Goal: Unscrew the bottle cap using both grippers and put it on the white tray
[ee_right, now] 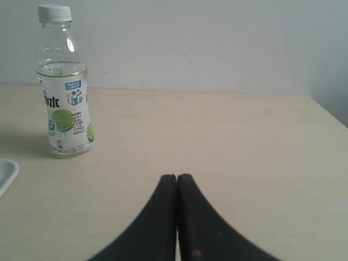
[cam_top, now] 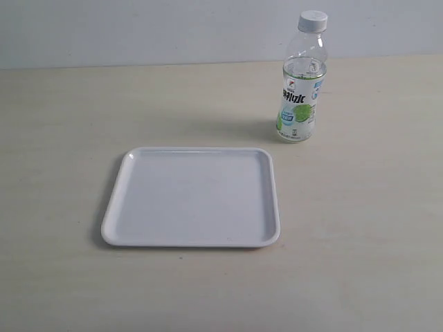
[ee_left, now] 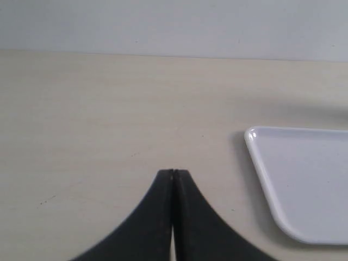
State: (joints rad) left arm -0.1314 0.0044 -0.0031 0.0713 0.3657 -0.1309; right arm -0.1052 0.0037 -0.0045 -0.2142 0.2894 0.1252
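1. bottle cap (cam_top: 313, 21): on the bottle (cam_top: 299, 90), upright on desk (cam_top: 69, 124) just beyond white tray (cam_top: 194, 197).
2. my left fingers (ee_left: 155, 217): pressed together, empty.
3. my right fingers (ee_right: 190, 217): pressed together, empty.

clear plastic bottle (cam_top: 300, 90), glossy white tray (cam_top: 192, 197)

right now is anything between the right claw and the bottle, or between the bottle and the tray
Nothing visible. Only table lies between the shut right claw and the bottle. From the bottle, cap on, to the tray there is open table too, and nothing lies in the tray.
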